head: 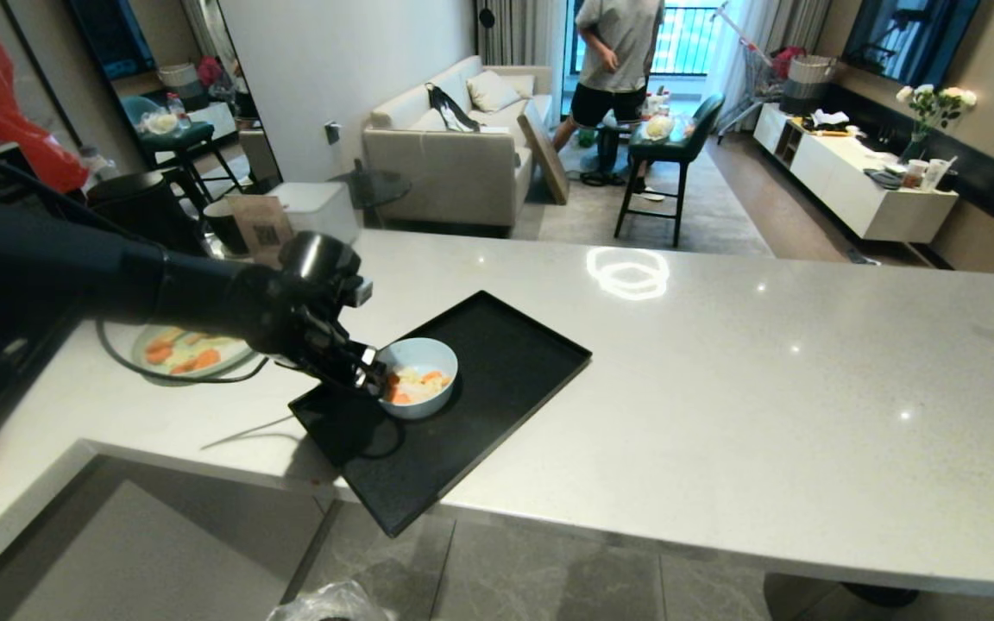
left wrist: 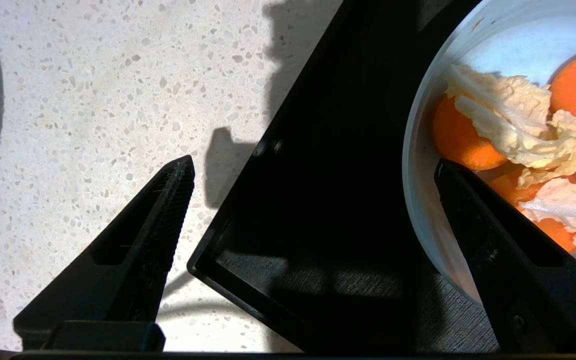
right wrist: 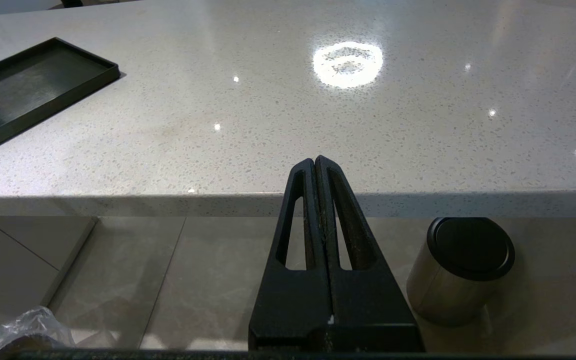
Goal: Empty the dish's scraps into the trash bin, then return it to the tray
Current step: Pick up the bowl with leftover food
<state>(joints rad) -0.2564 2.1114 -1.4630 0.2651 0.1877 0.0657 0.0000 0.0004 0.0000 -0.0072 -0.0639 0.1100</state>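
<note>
The grasp on the dish is the step in hand, and it looks best done by lowering the wide-open left gripper (head: pixel 374 377) so one finger drops inside the rim and the other outside on the tray side, then closing firmly on the wall — a shallow pinch could let the bowl tip and spill early. At this moment the jaws stand as far apart as they go and hold nothing; one finger hangs over the bowl's inner edge, the other over the counter (head: pixel 721 362) beyond the tray's corner.

The tray (head: pixel 506 354) lies skewed on the counter, one corner jutting past the front edge. The dish (head: pixel 421 358) sits on the tray near its left end. Inside it lie the scraps (left wrist: pixel 523 130) — orange carrot rounds under pale, crinkled leafy pieces. The trash bin (head: pixel 329 604) shows only its crinkly bag, on the floor below the counter edge.

The right gripper (right wrist: pixel 316 165) is parked low in front of the counter, fingers pressed together, empty.
</note>
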